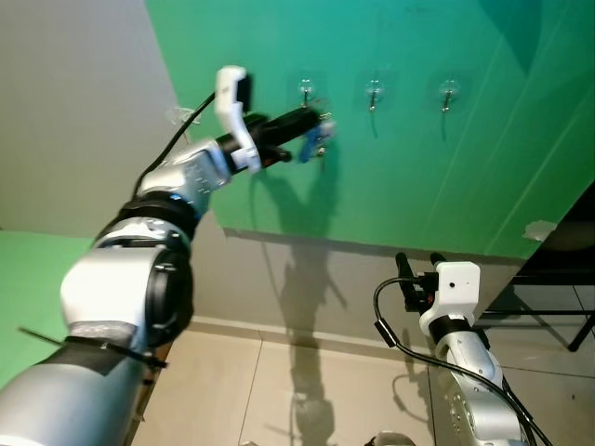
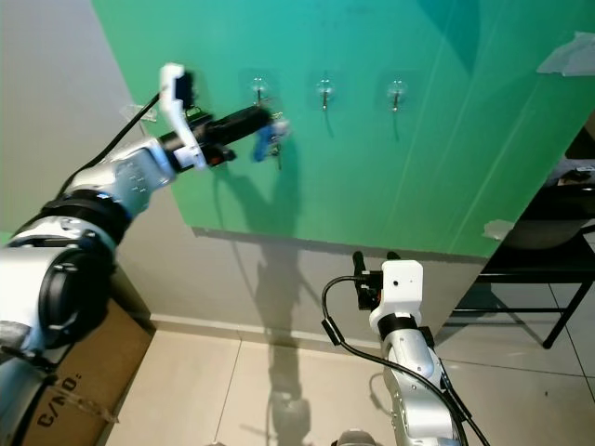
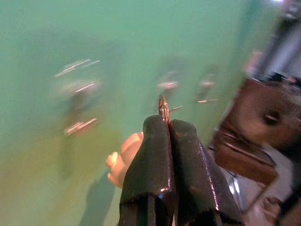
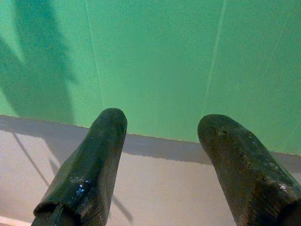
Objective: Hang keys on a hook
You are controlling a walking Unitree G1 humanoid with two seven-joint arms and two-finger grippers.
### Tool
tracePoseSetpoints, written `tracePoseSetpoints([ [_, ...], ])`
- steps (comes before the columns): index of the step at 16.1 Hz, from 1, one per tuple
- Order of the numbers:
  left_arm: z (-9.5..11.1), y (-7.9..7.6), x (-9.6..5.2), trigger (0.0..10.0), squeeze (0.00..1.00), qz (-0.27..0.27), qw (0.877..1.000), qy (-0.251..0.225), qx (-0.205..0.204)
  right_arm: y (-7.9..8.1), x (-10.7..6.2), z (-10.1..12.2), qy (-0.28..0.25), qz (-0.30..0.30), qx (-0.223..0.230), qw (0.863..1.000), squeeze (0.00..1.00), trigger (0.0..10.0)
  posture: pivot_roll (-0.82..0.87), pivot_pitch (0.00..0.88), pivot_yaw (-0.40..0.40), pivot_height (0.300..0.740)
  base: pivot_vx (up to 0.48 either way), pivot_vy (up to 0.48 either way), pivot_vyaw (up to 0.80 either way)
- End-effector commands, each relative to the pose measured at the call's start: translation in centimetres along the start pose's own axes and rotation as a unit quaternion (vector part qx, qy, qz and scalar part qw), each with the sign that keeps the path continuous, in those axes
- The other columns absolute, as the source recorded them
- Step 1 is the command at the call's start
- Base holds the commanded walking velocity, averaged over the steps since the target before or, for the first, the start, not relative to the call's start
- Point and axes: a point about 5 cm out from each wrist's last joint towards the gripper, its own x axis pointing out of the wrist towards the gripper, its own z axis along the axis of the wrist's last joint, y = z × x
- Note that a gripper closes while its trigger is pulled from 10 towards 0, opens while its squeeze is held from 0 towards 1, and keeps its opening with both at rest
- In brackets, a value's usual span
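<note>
- Green board (image 1: 418,167) on the wall had three small hooks in a row, the leftmost hook (image 1: 306,90) just above the left gripper (image 1: 316,121).
- Left gripper was raised up to the board, fingers pinched tight on the keys (image 1: 314,141), blue tag dangling just under that hook.
- Right gripper (image 4: 160,141) hung low near the floor, fingers spread wide, holding nothing.
</note>
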Motion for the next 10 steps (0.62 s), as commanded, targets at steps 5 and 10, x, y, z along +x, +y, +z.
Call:
tracePoseSetpoints([
  [5,1.9,-0.6,0.7,10.0,0.00,-0.024,0.999,-0.001,0.030,0.4,0.3,0.0,0.003,0.009,-0.004,1.000,0.00,10.0,-0.27,0.000,0.124,0.740,0.000,0.000,0.00],
  [10,1.2,0.9,-0.8,10.0,0.00,0.050,0.999,-0.014,-0.014,0.3,0.1,-0.1,0.005,0.010,-0.003,1.000,0.00,10.0,-0.28,0.000,0.120,0.740,0.000,0.000,0.00],
])
